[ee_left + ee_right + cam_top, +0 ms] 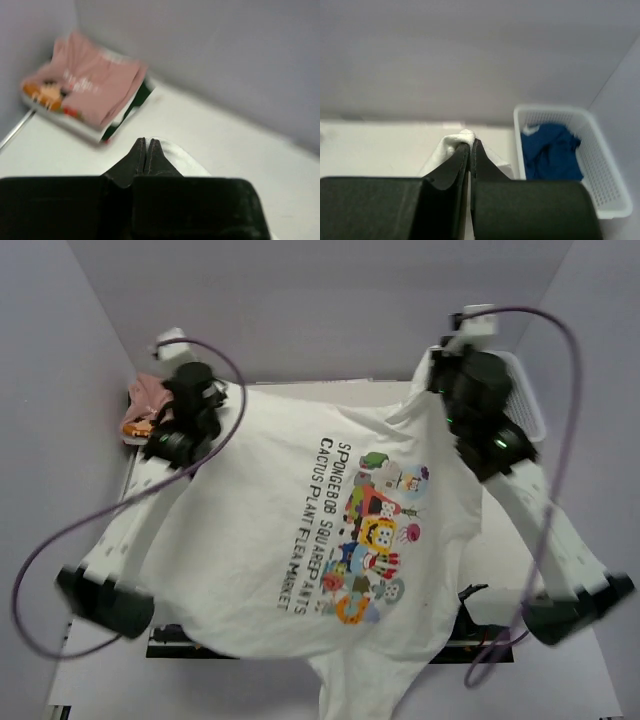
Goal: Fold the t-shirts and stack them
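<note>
The large white t-shirt (270,530) with cartoon print and black lettering hangs spread between my two grippers over the table, its lower part draping past the near edge. My left gripper (215,395) is shut on its far left corner, and white cloth shows by the tips in the left wrist view (175,155). My right gripper (437,380) is shut on its far right corner, with cloth bunched at the tips (462,137). The pink t-shirt (145,400) with orange print lies folded at the far left corner, also in the left wrist view (90,82).
A white plastic basket (607,180) holding blue cloth (550,150) stands at the far right, next to my right gripper. Grey walls enclose the table on the left, back and right. Purple cables loop from both arms.
</note>
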`<state>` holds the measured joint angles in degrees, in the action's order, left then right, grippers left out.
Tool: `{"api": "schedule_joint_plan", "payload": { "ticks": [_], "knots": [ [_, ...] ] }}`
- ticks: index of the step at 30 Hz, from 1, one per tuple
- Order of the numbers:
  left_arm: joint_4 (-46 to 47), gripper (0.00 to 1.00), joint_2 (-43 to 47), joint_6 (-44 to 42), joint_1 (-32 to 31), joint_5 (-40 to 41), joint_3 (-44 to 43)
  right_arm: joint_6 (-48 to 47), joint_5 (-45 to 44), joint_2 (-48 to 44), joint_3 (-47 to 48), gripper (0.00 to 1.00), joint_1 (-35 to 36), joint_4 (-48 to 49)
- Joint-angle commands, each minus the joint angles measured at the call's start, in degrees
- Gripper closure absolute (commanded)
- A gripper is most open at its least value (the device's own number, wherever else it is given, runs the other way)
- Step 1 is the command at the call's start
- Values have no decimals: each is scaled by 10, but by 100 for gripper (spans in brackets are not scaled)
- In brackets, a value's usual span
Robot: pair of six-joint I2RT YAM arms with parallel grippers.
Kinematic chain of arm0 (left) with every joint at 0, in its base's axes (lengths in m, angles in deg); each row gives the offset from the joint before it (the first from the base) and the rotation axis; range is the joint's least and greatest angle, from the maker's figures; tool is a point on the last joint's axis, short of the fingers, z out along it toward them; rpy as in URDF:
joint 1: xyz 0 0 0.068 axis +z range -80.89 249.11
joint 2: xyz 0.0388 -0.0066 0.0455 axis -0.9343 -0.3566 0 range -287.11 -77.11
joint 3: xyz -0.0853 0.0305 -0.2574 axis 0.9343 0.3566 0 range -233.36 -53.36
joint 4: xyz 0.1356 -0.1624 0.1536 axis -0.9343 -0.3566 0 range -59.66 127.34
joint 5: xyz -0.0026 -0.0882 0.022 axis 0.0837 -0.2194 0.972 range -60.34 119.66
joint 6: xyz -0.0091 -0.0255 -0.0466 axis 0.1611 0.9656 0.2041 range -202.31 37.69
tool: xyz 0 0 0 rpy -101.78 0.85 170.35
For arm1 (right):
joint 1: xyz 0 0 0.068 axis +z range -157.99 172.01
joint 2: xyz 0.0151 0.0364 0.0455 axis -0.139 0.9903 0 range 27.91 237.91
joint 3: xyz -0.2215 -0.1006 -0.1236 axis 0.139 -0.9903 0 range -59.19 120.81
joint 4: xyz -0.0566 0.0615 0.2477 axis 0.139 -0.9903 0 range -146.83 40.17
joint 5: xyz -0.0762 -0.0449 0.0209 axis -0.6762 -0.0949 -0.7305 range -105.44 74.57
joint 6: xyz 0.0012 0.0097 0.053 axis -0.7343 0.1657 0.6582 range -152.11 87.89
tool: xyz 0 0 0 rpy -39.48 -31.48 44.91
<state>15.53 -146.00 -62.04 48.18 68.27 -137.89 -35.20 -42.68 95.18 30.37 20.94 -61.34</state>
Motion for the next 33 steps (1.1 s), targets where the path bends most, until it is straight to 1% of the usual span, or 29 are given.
{"api": "schedule_joint_plan", "payload": {
  "ticks": [1,3,4,5,6,7,8,9,10,11,12,13,14,16,18,19,20,21,22,23,24,25,26,27,30,31,32,33],
  "knots": [
    [-22,100,-113,43,20,107,39,-24,-40,105,-44,100,-30,90],
    [-27,100,-186,80,51,107,39,9,14,150,-54,100,-61,107],
    [-36,100,-226,90,62,97,22,12,34,227,-51,100,-67,107],
    [-58,100,-310,100,74,87,4,27,50,253,-39,100,-85,122],
    [-99,100,-394,117,94,70,-43,42,103,335,-18,100,-91,99],
    [-99,100,-395,128,101,59,-77,50,118,362,13,100,-91,99],
    [-163,100,-435,136,107,45,-114,57,129,412,30,98,-92,68],
    [-188,83,-499,147,113,34,-178,49,172,435,75,81,-93,58],
    [-202,69,-518,147,113,28,-199,51,174,464,88,53,-92,48],
    [-210,53,-529,147,113,28,-213,53,176,482,97,37,-92,33],
    [-210,17,-529,141,113,23,-220,49,177,482,104,18,-90,23],
    [-195,0,-522,127,113,12,-215,51,182,480,93,10,-88,20],
    [-177,0,-511,117,113,-1,-205,55,185,451,82,10,-88,33],
    [-115,0,-479,88,113,-44,-159,63,213,410,25,10,-89,59],
    [-78,0,-429,81,113,-72,-117,75,226,377,-5,10,-88,48],
    [-71,0,-416,73,107,-72,-106,79,241,356,-14,10,-88,40],
    [-71,0,-405,73,101,-72,-97,109,238,347,-51,10,-86,37],
    [-71,0,-381,73,101,-80,-75,121,236,316,-66,10,-89,31],
    [-71,0,-370,67,101,-89,-64,137,232,303,-82,10,-86,11],
    [-71,0,-361,67,95,-122,-53,184,232,291,-143,10,-85,10],
    [-71,0,-350,67,95,-141,-23,197,243,251,-165,10,-84,10],
    [-53,0,-327,67,95,-157,-4,218,249,234,-209,10,-77,14],
    [-44,0,-315,67,95,-182,35,231,250,220,-249,10,-67,14],
    [-37,0,-303,67,95,-194,54,241,244,176,-267,10,-63,9],
    [-9,0,-255,67,95,-220,124,285,210,105,-355,10,-34,-24],
    [5,0,-246,67,95,-231,138,292,199,96,-365,10,-24,-46],
    [5,0,-239,67,95,-237,154,309,171,76,-382,10,-20,-54],
    [5,0,-232,67,95,-237,161,318,165,63,-401,10,-16,-56]
  ]
}}
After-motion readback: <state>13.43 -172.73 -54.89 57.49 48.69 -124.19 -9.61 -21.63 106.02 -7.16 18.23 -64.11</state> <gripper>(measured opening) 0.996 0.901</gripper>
